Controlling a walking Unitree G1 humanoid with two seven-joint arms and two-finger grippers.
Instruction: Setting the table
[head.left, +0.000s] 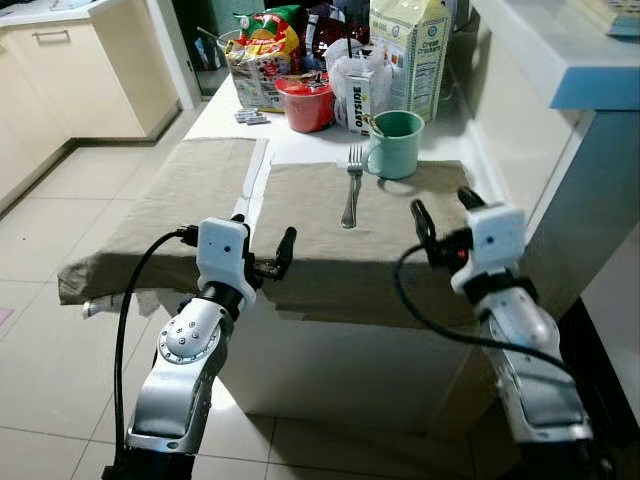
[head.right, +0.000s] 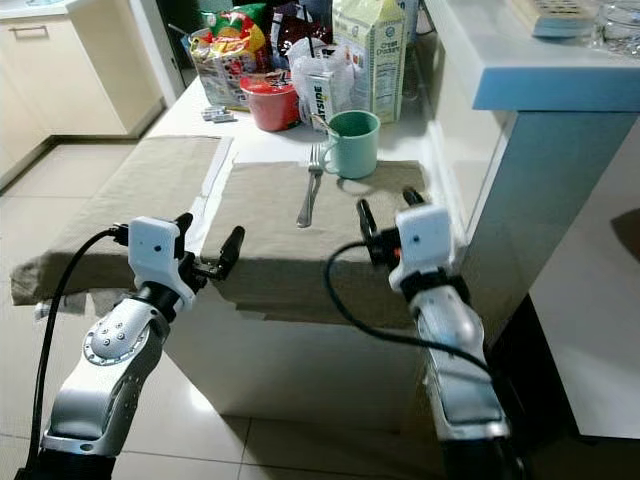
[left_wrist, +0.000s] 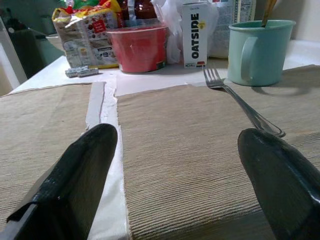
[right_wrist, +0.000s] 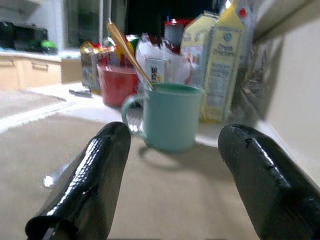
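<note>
- Left eye view: At the near edge of the worktop (head.left: 300, 140), the left gripper (head.left: 262, 250) hovers lower left of centre, the right gripper (head.left: 440, 215) right of centre, both with jaws apart and holding nothing. A fork (head.left: 352, 185) lies lengthwise on the right-hand placemat (head.left: 300, 215) at the centre of the frame, its tines just beside a green mug (head.left: 394, 143). A second placemat (head.left: 175, 205) drapes over the worktop edge at the left.
- Right eye view: The same setting, with groceries crowded along the top of the frame: a red bowl (head.right: 268, 100), an Oatside carton (head.right: 317, 97) and a tall cracker box (head.right: 372, 55). The placemats overhang the edge where the arms hang; a finger catching the cloth could likely drag fork and mug with it.
- Left wrist view: Between the two black fingers (left_wrist: 75, 170), the fork runs from the centre toward the right. It lies flat, so a pinch may slip or skid it across the weave.
- Right wrist view: The mug sits at centre frame with a utensil handle (right_wrist: 127, 52) leaning out of it toward the upper left. A reach from this side risks clipping that handle and tipping the mug.
</note>
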